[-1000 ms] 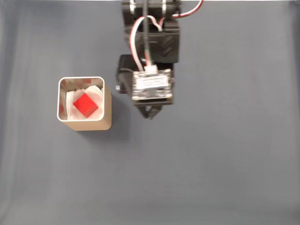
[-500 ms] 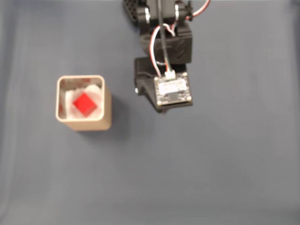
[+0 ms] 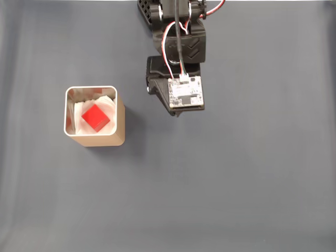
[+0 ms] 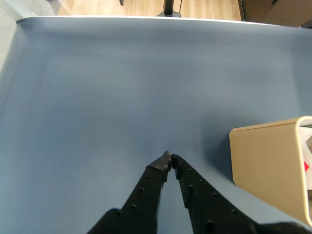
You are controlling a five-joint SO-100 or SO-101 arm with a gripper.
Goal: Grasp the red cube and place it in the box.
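Observation:
The red cube [image 3: 95, 117] lies inside the box [image 3: 119, 123], resting on the white lining, with one corner turned toward the camera in the fixed view. In the wrist view the tan box [image 4: 265, 165] stands at the right edge and a sliver of red cube [image 4: 308, 166] shows past its rim. My gripper [image 4: 169, 157] is shut, its black fingertips meeting with nothing between them, above the blue cloth to the left of the box. Seen from the fixed view, the arm [image 3: 178, 58] hangs right of the box, and the wrist board hides the fingers.
A blue-grey cloth [image 3: 236, 184] covers the whole table. Its far edge [image 4: 146, 19] shows in the wrist view, with a wooden floor and a stand's foot beyond it.
The arm has swung right and then back a little left, drawing toward its base at the top. The cube stays in the box.

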